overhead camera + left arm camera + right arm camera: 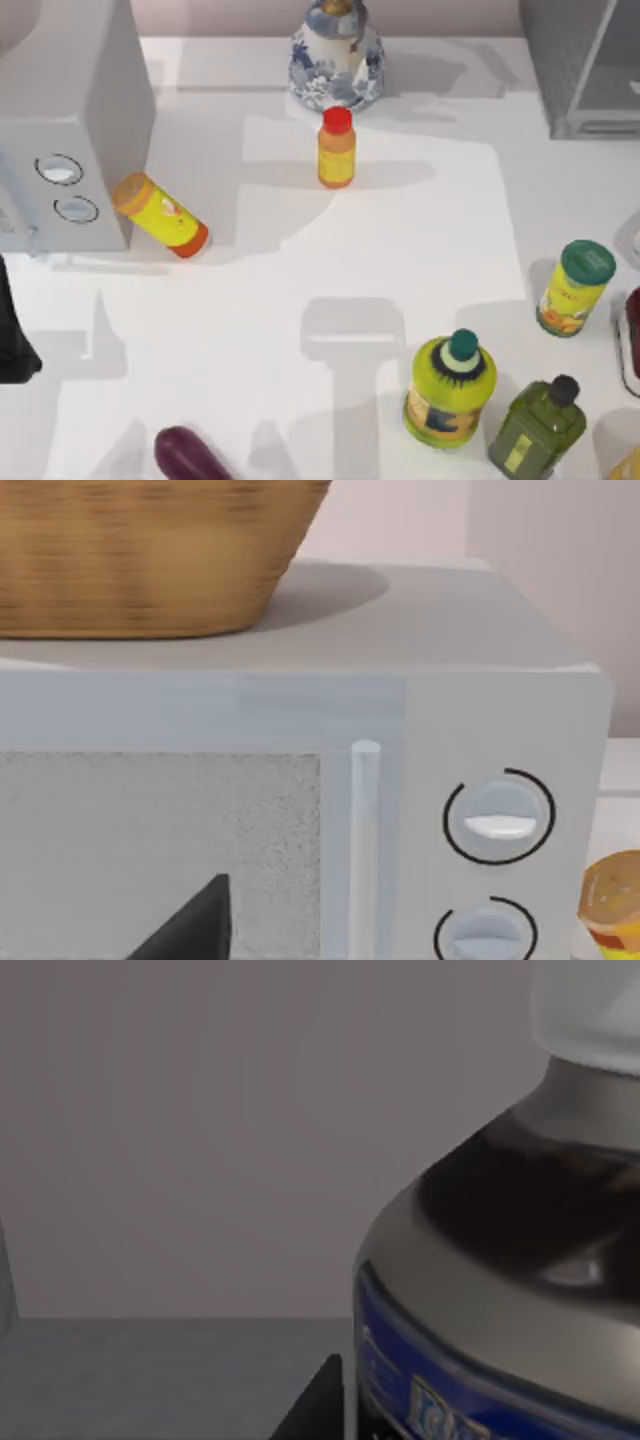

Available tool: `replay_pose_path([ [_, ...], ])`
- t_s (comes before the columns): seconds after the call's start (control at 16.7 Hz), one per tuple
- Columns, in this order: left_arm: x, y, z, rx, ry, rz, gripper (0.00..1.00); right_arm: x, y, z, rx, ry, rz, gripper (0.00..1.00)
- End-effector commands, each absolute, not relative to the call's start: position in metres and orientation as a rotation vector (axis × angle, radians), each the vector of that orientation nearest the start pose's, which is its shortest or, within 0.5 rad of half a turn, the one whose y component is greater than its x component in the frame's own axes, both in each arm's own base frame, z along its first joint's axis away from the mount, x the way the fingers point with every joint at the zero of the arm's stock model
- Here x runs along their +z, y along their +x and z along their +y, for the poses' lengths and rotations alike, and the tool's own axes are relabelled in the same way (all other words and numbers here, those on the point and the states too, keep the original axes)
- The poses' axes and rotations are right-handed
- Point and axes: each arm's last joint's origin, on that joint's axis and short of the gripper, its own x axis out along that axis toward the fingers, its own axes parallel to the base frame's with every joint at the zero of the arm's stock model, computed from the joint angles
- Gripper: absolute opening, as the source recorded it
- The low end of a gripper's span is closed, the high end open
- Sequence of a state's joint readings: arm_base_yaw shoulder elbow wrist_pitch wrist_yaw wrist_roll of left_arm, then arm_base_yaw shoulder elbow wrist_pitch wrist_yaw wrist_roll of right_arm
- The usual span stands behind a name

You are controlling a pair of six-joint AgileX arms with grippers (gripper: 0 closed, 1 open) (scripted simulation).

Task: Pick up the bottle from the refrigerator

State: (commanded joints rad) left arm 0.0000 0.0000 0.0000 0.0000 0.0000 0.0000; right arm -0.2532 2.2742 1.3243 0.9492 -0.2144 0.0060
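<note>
The refrigerator (585, 70) stands at the table's far right corner. Inside it, the bottle (500, 1260) sits on a grey shelf (150, 1380), white cap up, just beside your right gripper (318, 1405). You cannot tell how far that gripper is open or whether it holds anything. The space looks tight, so a sideways drift could hit a wall. The rounded, glossy shoulder may slip or tip if you close too high.

The white table (300, 280) is crowded. The microwave (300, 780) is on the left, where your left gripper (190, 925) is parked. Other bottles, such as the green one (450, 385), cluster front right and could catch on the way out.
</note>
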Motion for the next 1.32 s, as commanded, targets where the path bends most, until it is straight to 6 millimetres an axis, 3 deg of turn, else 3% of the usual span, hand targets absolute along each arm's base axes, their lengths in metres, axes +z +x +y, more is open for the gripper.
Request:
replay_pose_path([
  [0.54, 0.160, 0.106, -0.001, 0.000, 0.000, 0.000, 1.00, 0.185, 0.473, -0.110, -0.012, -0.005, 0.005, 0.00],
  [0.9, 0.160, 0.106, -0.001, 0.000, 0.000, 0.000, 1.00, 0.186, 0.470, -0.110, -0.010, -0.005, 0.000, 0.00],
  [1.08, 0.160, 0.106, -0.001, 0.000, 0.000, 0.000, 1.00, 0.201, 0.450, -0.110, -0.002, -0.018, -0.041, 0.00],
  [1.32, 0.160, 0.106, -0.001, 0.000, 0.000, 0.000, 1.00, 0.180, 0.407, -0.106, 0.000, 0.001, 0.028, 0.00],
])
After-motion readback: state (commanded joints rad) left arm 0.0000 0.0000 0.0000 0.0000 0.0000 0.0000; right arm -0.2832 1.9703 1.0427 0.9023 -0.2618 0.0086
